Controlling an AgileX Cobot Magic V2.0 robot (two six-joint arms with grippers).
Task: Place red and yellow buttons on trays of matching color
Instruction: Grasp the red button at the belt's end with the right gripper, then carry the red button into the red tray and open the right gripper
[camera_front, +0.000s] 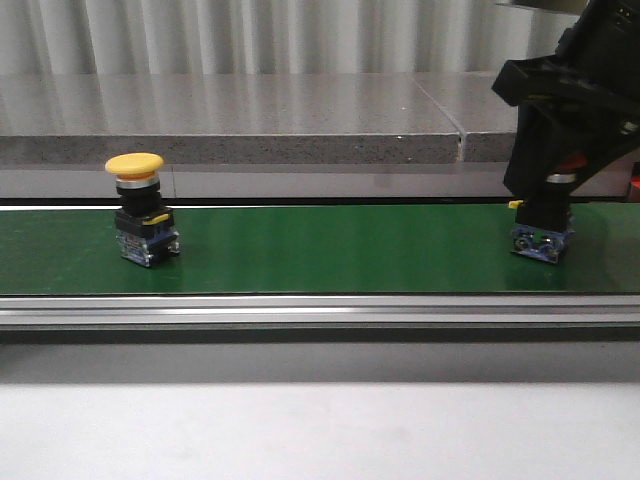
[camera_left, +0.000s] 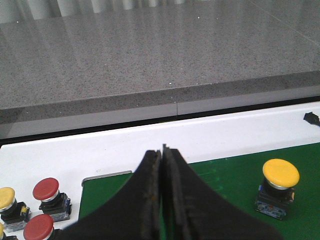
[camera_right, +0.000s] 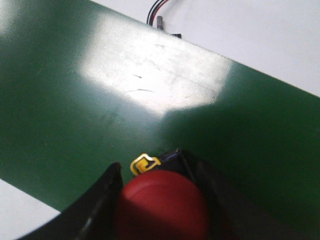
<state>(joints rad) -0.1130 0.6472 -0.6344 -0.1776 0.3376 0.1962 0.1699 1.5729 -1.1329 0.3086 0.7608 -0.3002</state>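
Item: yellow button (camera_front: 140, 205). Standing upright on the left part of the green belt (camera_front: 330, 250), mushroom cap on top, black collar and blue base beneath. Nothing is touching it. The left wrist view is also showing it (camera_left: 278, 186) on the belt, off to one side of the left gripper.

Item: red button (camera_right: 161, 207). Standing upright on the right part of the green belt, well apart from the yellow one. In the front view its blue base (camera_front: 540, 240), black body and a sliver of red are showing under the arm.

Item: right gripper (camera_front: 560, 165). Reaching down over the red button; its jaws are sitting on either side of the red cap and appear to be gripping it, with the button's base resting on the belt.

Item: left gripper (camera_left: 162, 200). Jaws are pressing together, holding nothing, above the belt's edge.

Item: spare buttons (camera_left: 46, 192). Red and yellow ones are grouped on the white desk (camera_left: 200, 137) beyond the belt's end.

Item: grey stone ledge (camera_front: 250, 120). Running behind the belt.
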